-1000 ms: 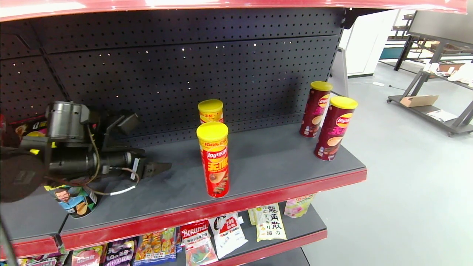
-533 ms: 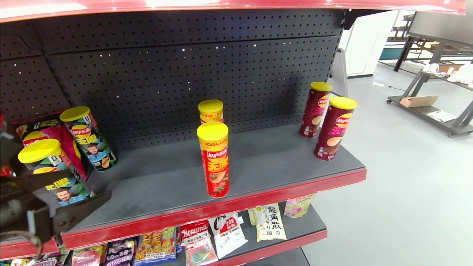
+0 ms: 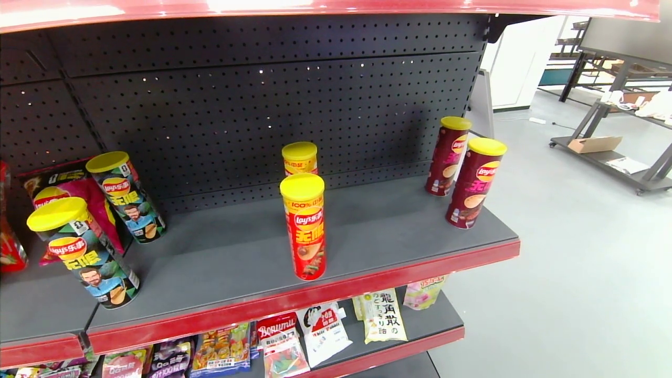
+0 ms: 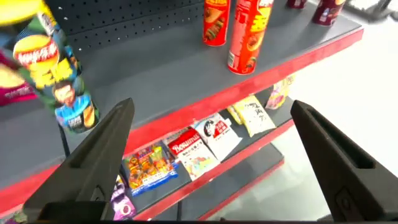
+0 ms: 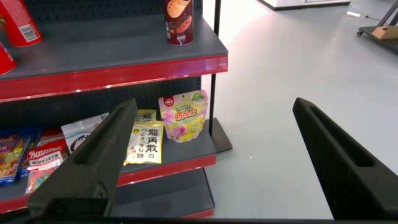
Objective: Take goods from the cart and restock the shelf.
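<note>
Shelf (image 3: pixel 226 257) holds two green chip cans (image 3: pixel 84 252), two red chip cans (image 3: pixel 304 226) and two maroon chip cans (image 3: pixel 475 181), all upright. Left gripper (image 4: pixel 208 112) and right gripper (image 5: pixel 214 106): fingers wide apart, empty.

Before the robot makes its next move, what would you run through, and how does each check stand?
1. Left gripper open and empty: ok.
2. Right gripper open and empty: ok.
3. Front green chip can upright on the shelf, clear of both grippers: ok.
4. Bare shelf room between it and the red chip can for more stock: ok.
5. Dark red chip can near the shelf's right front corner, upright: ok.
6. Cart within reach: cannot tell.
</note>
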Robot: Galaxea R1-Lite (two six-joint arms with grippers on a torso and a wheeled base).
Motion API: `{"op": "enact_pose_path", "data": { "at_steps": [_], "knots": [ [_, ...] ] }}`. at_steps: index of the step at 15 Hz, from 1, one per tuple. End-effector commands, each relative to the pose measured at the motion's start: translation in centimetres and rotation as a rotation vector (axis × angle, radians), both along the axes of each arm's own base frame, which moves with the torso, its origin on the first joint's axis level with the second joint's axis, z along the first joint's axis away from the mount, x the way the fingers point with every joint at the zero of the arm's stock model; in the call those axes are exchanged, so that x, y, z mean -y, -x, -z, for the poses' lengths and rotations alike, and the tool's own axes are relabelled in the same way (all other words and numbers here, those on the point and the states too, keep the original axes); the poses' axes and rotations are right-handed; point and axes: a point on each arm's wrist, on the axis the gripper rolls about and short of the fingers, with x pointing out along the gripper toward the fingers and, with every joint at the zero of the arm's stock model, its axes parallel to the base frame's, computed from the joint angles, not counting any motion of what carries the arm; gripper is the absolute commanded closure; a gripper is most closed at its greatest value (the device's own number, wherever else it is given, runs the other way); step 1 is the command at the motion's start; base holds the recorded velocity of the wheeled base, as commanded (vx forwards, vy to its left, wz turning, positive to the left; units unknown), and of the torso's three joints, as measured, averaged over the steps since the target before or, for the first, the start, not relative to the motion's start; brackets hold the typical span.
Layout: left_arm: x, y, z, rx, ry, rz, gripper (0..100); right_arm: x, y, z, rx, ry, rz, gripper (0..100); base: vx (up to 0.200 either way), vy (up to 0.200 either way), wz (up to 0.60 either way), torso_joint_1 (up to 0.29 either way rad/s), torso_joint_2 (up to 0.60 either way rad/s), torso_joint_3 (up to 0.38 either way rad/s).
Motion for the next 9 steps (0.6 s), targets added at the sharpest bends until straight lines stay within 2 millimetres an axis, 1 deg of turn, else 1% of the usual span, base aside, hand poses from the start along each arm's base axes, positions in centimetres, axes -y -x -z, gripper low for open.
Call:
{"op": "enact_pose_path", "data": {
  "at_steps": [1, 2, 3, 4, 5, 6, 9],
  "knots": [
    [-0.2, 2.1, 2.8, 0.096, 0.001, -0.077, 0, 0.0, 0.0, 0.0, -0.002, 0.0, 0.0, 0, 0.0, 0.0, 0.0, 0.0, 0.0, 0.0],
    [-0.3, 2.0, 3.0, 0.092, -0.003, -0.129, 0, 0.0, 0.0, 0.0, -0.002, 0.0, 0.0, 0, 0.0, 0.0, 0.0, 0.0, 0.0, 0.0],
    [-0.4, 1.7, 3.8, 0.063, -0.011, -0.206, 0, 0.0, 0.0, 0.0, -0.002, 0.0, 0.0, 0, 0.0, 0.0, 0.0, 0.0, 0.0, 0.0],
    [-0.4, 1.4, 4.5, 0.039, -0.011, -0.213, 0, 0.0, 0.0, 0.0, -0.002, 0.003, 0.0, 0, 0.0, 0.0, 0.0, 0.0, 0.0, 0.0],
    [-0.4, 1.1, 6.2, 0.04, -0.017, -0.224, 0, 0.0, 0.0, 0.0, -0.002, 0.0, 0.0, 0, 0.0, 0.0, 0.0, 0.0, 0.0, 0.0],
    [-0.3, 1.1, 6.7, 0.055, -0.019, -0.23, 0, 0.0, 0.0, 0.0, -0.002, 0.0, 0.0, 0, 0.0, 0.0, 0.0, 0.0, 0.0, 0.0],
    [-0.4, 1.0, 6.8, 0.076, -0.008, -0.243, 0, 0.0, 0.0, 0.0, -0.002, 0.032, -0.018, 0, 0.0, 0.0, 0.0, 0.0, 0.0, 0.0]
  ]
}}
